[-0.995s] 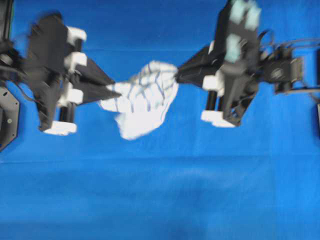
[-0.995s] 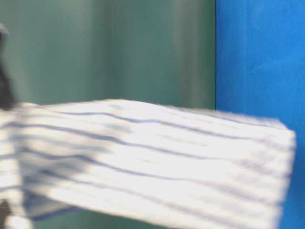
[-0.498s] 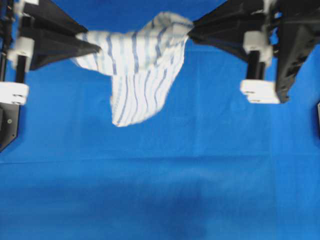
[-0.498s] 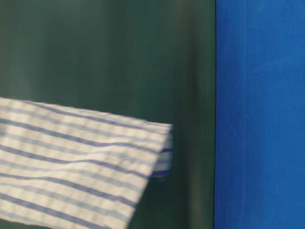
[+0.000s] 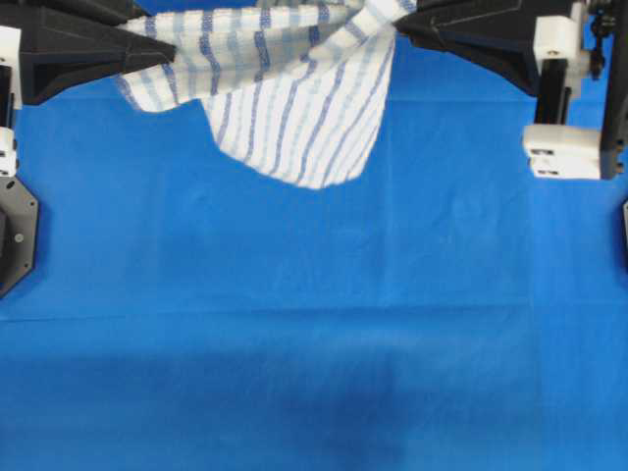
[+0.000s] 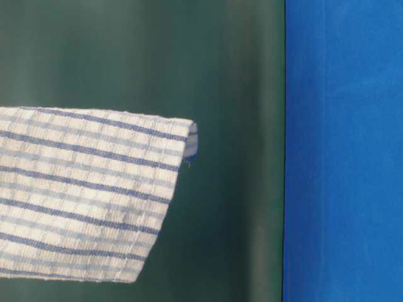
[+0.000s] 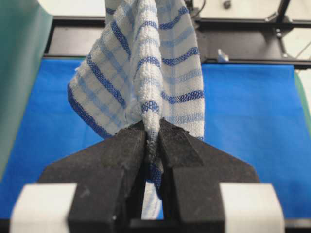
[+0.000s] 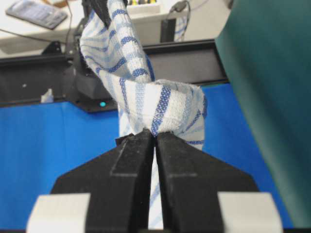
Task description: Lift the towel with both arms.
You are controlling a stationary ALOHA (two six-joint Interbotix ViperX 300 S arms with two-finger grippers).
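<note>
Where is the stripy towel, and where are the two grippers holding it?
towel (image 5: 294,128): overhead view, middle of the hanging flap.
left gripper (image 7: 153,141): left wrist view, tips pinching the cloth.
right gripper (image 8: 154,137): right wrist view, tips pinching the cloth.

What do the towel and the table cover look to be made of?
Towel: soft woven cloth, likely cotton; white with blue stripes, a nubby weave showing, and it drapes limply. Table cover: plain blue, matte, faintly wrinkled, so probably thin fabric or felt, though the pictures leave that open.

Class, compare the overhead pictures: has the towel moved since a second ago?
Yes. The towel has moved toward the picture's top edge, away from the blue table cloth.
</note>
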